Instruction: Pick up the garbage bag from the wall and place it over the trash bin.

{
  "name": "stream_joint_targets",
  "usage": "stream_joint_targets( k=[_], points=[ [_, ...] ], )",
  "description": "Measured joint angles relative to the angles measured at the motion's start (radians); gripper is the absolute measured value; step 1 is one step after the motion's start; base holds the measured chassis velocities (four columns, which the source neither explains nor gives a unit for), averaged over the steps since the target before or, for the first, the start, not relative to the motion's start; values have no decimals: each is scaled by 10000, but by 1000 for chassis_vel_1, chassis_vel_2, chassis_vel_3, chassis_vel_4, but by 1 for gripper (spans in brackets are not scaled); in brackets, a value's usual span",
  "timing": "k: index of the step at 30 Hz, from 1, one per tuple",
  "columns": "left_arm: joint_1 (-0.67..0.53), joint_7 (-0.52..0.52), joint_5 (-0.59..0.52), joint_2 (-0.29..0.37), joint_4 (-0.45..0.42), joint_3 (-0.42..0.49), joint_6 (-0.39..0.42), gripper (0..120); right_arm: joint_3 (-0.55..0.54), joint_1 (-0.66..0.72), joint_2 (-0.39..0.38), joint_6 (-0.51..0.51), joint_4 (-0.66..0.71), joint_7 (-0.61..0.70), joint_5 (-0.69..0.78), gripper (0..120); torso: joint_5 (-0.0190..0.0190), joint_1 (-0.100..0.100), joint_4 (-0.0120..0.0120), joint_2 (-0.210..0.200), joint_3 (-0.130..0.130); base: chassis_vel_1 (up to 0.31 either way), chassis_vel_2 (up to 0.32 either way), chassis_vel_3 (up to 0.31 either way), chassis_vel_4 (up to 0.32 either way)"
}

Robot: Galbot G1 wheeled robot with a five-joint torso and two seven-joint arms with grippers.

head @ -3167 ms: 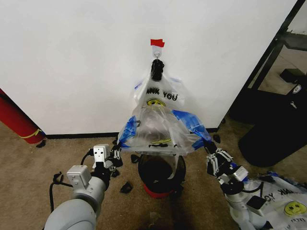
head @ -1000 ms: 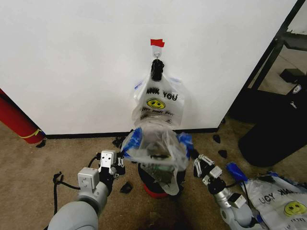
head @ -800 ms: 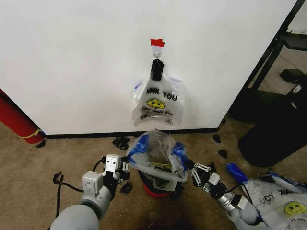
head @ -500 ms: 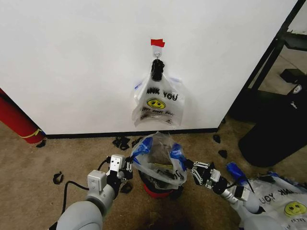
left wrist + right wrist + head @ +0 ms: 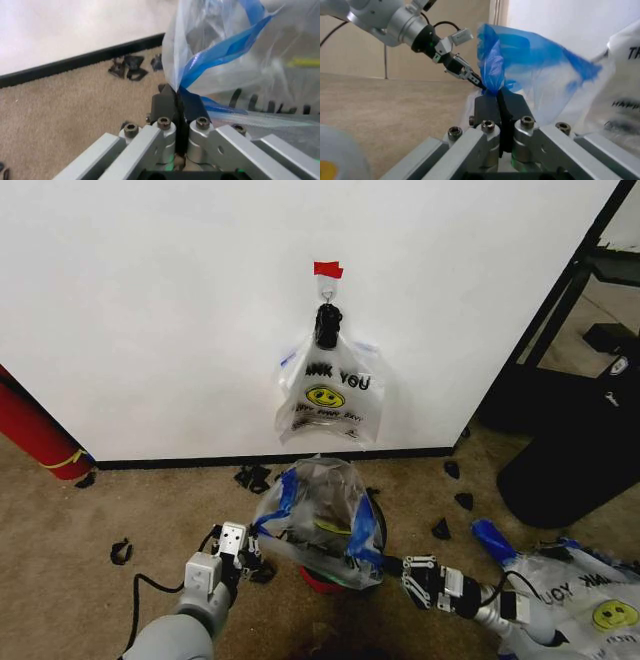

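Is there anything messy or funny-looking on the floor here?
Yes. Small black scraps lie scattered on the carpet along the baseboard and around the trash bin. A second smiley bag lies crumpled on the floor beside the right arm instead of hanging up.

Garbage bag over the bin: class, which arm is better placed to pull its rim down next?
Neither clearly. The left gripper and right gripper each pinch a blue edge of the garbage bag, flanking the trash bin; both should probably lower together.
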Motion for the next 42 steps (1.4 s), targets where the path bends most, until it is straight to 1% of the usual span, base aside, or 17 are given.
stream_joint_targets(
  k=[5,8,11,13,17,19,22,24,28,30,32,33,37,42],
  points=[
    [344,171,187,-133,184,162,3,0,0,-164,-20,-3,-330,-476,12,0,0,0,2,0,0,0,0,0,0],
    [585,318,450,-360,469,286,-7,0,-1,-270,-8,-8,-820,-857,41,0,0,0,1,0,0,0,0,0,0],
    [660,405,594,-457,614,292,-64,0,-20,-265,-33,0,-1168,-928,145,0,0,0,1,0,0,0,0,0,0],
    [652,499,750,-558,784,285,-213,0,-47,-149,-40,84,-1668,-938,413,0,0,0,2,0,0,0,0,0,0],
    [564,635,877,-681,989,314,-322,0,-181,68,-35,226,-2557,-716,1397,0,0,0,1,0,0,0,0,0,0],
    [553,665,884,-698,1004,337,-326,0,-232,109,-29,263,-2735,-586,1654,0,0,0,1,0,0,0,0,0,0],
    [394,781,894,-681,1030,496,-324,0,-482,219,54,381,-3253,127,2982,0,1,0,2,0,0,0,0,0,0],
    [275,913,912,-579,1063,597,-284,0,-595,213,185,348,-3375,382,3579,0,0,0,0,0,0,0,0,0,0],
    [168,998,947,-494,1166,696,-161,0,-714,214,330,336,-3598,375,3636,0,0,0,2,0,0,0,0,0,0],
    [82,1027,1015,-442,1283,815,-59,0,-779,238,433,341,-3873,105,3488,0,0,0,1,0,0,0,0,0,0],
    [40,1039,1100,-381,1345,966,52,0,-787,250,487,281,-4212,-477,3245,0,0,0,1,0,0,0,0,0,0],
    [40,1039,1100,-381,1345,966,52,0,-787,250,487,281,-4212,-477,3245,0,0,0,1,0,0,0,0,0,0],
    [-27,1065,1140,-303,1443,1086,112,0,-639,300,455,94,-4770,-1319,2885,0,0,0,1,0,0,0,0,0,0],
    [-207,1112,1131,-289,1607,1117,86,0,-561,524,451,108,-5368,-1406,2783,0,0,0,2,0,0,0,0,0,0]
  ],
)
